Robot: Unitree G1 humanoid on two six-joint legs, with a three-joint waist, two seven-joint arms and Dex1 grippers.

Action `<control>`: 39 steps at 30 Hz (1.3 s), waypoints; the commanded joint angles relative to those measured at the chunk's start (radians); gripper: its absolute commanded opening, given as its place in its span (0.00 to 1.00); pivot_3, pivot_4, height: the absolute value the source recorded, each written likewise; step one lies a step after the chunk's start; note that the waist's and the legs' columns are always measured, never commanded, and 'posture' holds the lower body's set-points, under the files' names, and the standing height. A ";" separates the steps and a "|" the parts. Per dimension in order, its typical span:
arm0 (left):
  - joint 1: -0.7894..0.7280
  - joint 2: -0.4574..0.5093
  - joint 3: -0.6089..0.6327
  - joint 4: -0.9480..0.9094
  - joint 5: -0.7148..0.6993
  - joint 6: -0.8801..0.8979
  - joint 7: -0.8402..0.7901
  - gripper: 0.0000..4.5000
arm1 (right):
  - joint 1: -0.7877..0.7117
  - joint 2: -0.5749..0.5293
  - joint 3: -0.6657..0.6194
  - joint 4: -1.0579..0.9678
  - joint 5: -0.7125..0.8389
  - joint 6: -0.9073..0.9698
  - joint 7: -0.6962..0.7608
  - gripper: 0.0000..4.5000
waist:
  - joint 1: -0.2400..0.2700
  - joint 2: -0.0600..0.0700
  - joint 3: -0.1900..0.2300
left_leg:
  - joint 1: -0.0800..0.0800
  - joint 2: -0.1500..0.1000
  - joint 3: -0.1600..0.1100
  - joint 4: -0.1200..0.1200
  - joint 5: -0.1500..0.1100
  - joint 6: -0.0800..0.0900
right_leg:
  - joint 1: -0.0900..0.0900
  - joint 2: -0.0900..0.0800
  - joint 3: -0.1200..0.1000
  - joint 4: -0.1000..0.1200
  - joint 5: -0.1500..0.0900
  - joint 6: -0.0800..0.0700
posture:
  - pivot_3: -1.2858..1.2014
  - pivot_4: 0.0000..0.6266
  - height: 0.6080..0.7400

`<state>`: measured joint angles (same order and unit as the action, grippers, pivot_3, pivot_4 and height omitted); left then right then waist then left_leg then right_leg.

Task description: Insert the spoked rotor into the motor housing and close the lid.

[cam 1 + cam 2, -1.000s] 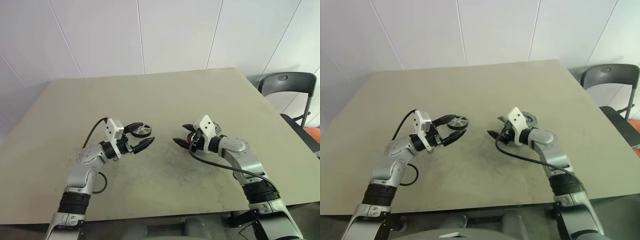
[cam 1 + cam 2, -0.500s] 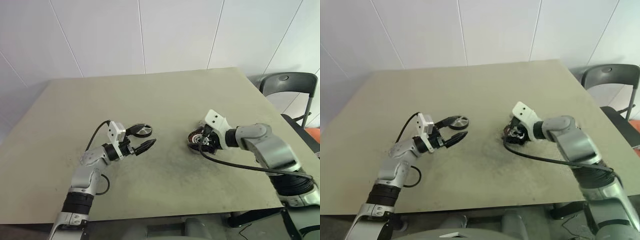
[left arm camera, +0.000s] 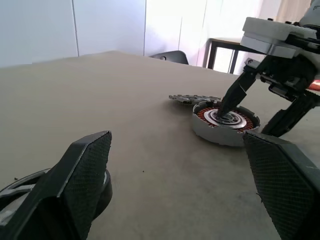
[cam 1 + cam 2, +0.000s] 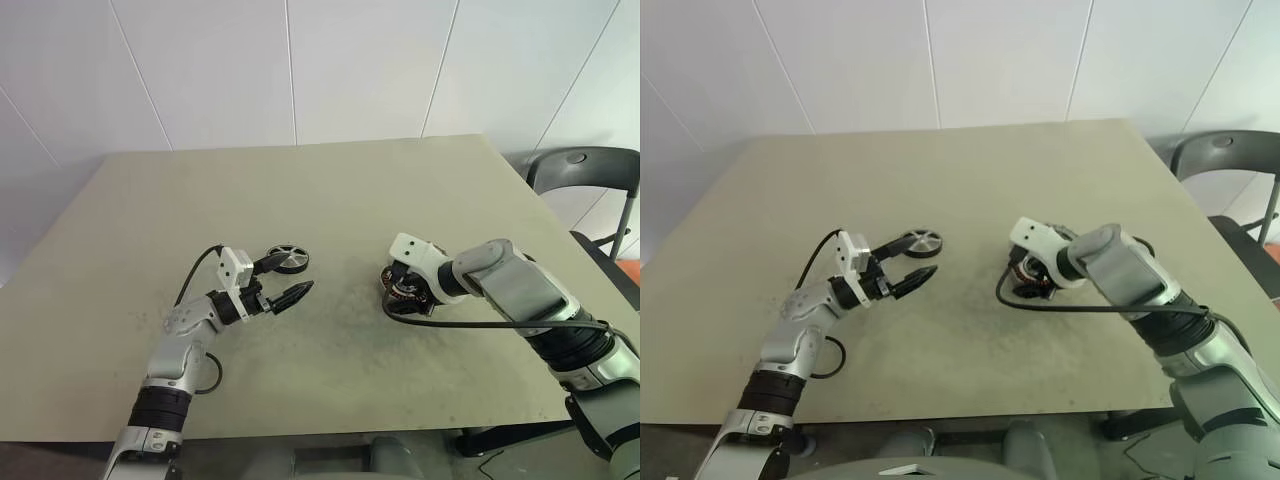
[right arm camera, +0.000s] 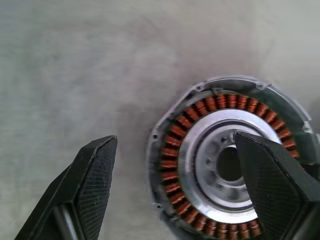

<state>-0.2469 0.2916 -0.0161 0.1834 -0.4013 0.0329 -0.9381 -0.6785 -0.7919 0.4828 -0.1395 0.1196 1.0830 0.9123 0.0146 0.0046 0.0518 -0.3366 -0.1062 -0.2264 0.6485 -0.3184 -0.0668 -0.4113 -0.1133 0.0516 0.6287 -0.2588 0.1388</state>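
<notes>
I am at the start: the spoked rotor [image 4: 286,260] lies on the surface [image 4: 330,200] well to the left of the motor housing [image 5: 227,165], just beside my left pincer [image 4: 285,281], whose fingers stand wide and empty. My right pincer [image 4: 400,293] hangs wide over the housing, one finger over its hub (contact unclear). The lid [image 3: 194,98] lies just behind the housing; next, I judge, my right pincer must close on the housing's wall.

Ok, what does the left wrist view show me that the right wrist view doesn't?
Left wrist view: the spoked rotor beside the left gripper, and the lid lying flat behind the motor housing. Right wrist view: a top-down look at the housing's copper windings and hub. Both: the housing, with the open right gripper straddling its wall.
</notes>
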 commanded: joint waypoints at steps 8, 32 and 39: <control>-0.004 -0.003 0.002 -0.008 0.002 -0.025 -0.003 0.99 | -0.005 -0.037 -0.017 -0.077 0.042 0.026 0.059 0.87 | 0.000 0.000 0.000 | -0.001 0.000 0.000 0.000 0.000 0.000 | -0.001 0.000 0.000 0.000 0.000 0.000 | 0.52 0.00 1.00; 0.002 -0.018 -0.001 -0.019 0.000 -0.021 0.014 0.99 | -0.049 -0.064 0.068 0.027 -0.032 -0.084 0.155 0.87 | 0.001 -0.001 -0.001 | 0.000 0.000 0.001 0.003 -0.002 0.003 | 0.001 0.000 0.000 0.000 0.003 0.001 | 0.52 0.00 1.00; 0.000 -0.019 -0.003 -0.014 0.000 -0.022 0.013 0.99 | -0.046 -0.065 0.059 0.059 -0.053 -0.094 0.140 0.87 | 0.000 -0.001 -0.001 | -0.001 0.000 0.001 0.003 -0.002 0.003 | 0.000 0.000 0.000 0.000 0.003 0.001 | 0.52 0.00 1.00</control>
<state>-0.2393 0.2714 -0.0236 0.1933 -0.4014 0.0205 -0.9222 -0.7143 -0.8522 0.5481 -0.1070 0.0957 0.9928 1.0663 0.0144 0.0032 0.0509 -0.3371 -0.1062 -0.2249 0.6518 -0.3200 -0.0640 -0.4108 -0.1136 0.0516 0.6287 -0.2562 0.1398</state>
